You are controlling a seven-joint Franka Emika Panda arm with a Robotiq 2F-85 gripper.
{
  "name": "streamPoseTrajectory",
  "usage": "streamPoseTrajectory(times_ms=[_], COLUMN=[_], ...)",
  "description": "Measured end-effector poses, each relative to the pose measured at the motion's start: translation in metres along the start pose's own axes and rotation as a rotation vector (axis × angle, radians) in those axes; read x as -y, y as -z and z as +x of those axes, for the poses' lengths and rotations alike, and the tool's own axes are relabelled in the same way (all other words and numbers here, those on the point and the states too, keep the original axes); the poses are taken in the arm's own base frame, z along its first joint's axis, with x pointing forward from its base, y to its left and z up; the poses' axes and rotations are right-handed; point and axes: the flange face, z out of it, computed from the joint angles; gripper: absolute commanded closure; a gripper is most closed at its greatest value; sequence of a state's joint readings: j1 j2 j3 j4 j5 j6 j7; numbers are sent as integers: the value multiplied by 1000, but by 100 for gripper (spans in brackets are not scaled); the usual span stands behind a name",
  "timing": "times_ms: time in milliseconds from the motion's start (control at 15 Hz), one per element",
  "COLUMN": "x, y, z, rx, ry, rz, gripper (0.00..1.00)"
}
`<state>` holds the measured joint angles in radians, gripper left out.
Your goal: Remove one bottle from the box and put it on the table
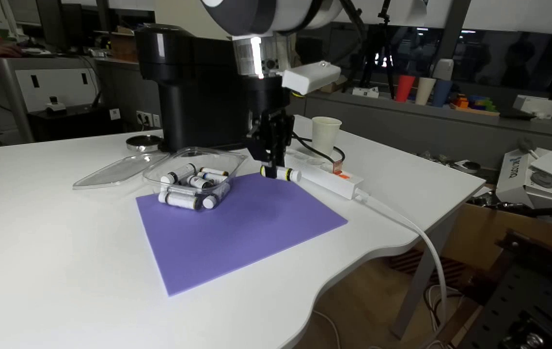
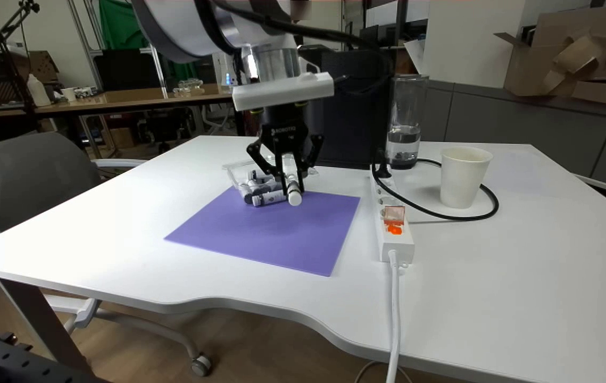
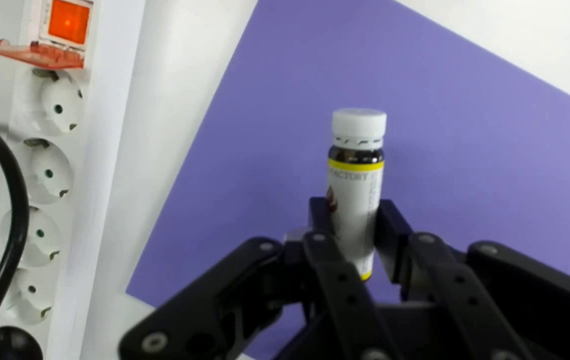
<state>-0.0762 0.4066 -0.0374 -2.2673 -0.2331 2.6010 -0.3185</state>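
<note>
My gripper (image 1: 272, 169) is shut on a small bottle (image 1: 289, 174) with a white label, yellow bands and white cap. The bottle lies sideways between the fingertips, held above the purple mat. In the wrist view, the fingers (image 3: 352, 215) press both sides of the bottle (image 3: 357, 185), cap pointing away from them. In an exterior view the held bottle (image 2: 292, 186) shows cap forward. A clear plastic box (image 1: 233, 162) with several similar bottles (image 1: 183, 173) stands beside the gripper, partly over the mat's edge; the gripper partly hides it in an exterior view (image 2: 234, 169). The white table (image 1: 86, 252) lies beneath.
The purple mat (image 1: 237, 232) lies under the gripper. A white power strip (image 1: 322, 178) with a black cable runs beside it, and a white cup (image 2: 463, 178) stands beyond. A clear lid (image 1: 120, 170) and a tall black machine (image 1: 203, 92) are near the box.
</note>
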Motion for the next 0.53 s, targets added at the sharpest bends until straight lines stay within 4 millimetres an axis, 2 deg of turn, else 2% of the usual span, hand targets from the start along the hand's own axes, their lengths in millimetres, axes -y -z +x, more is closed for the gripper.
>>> streamPoseTrajectory(times_ms=[333, 400, 467, 533], x=[-3, -1, 1, 3], y=[-42, -47, -52, -57], z=[-1, 0, 1, 3], rx=[-34, -37, -37, -39], ry=[-33, -29, -25, -20], rz=[18, 20, 21, 22], gripper=[93, 79, 48, 47])
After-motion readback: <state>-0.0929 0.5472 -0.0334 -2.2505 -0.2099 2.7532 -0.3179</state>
